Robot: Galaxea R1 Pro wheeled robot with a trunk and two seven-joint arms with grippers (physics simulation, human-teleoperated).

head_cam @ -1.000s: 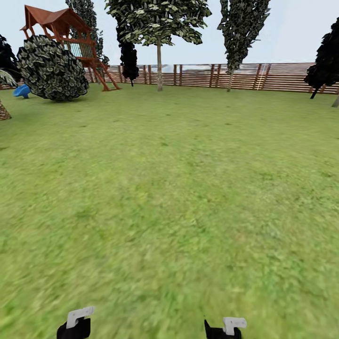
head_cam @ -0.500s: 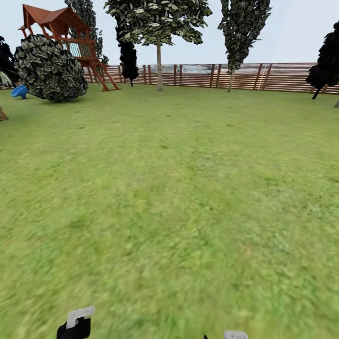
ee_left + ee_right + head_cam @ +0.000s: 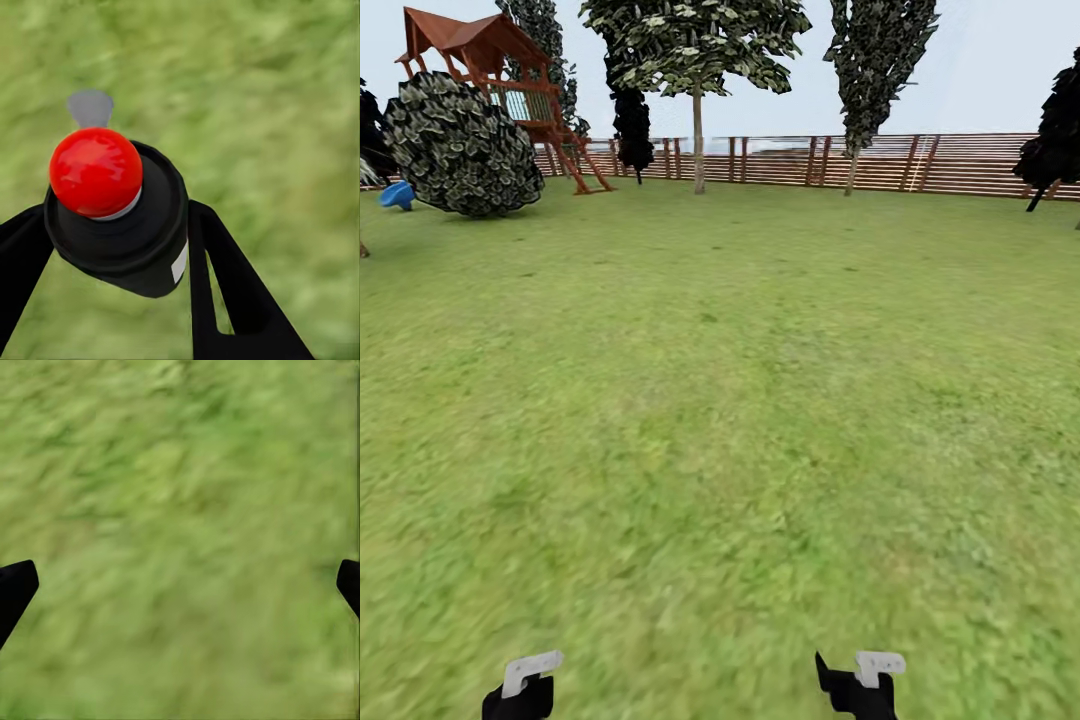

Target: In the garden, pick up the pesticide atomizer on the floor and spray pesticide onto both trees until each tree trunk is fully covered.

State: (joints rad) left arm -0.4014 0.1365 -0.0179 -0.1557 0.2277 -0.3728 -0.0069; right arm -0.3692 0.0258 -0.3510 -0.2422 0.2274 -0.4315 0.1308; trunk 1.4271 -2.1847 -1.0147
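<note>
Your right gripper (image 3: 180, 585) hangs over the lawn (image 3: 180, 495), jaws spread wide with nothing between them. You see only the two black fingertips (image 3: 15, 589), one at each side edge of the frame, well apart. Between and beyond them lies blurred, mottled green grass, lighter in patches and streaked with darker blades.

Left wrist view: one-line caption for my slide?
Left gripper shut on the pesticide atomizer, red top up, over blurred green lawn.
</note>
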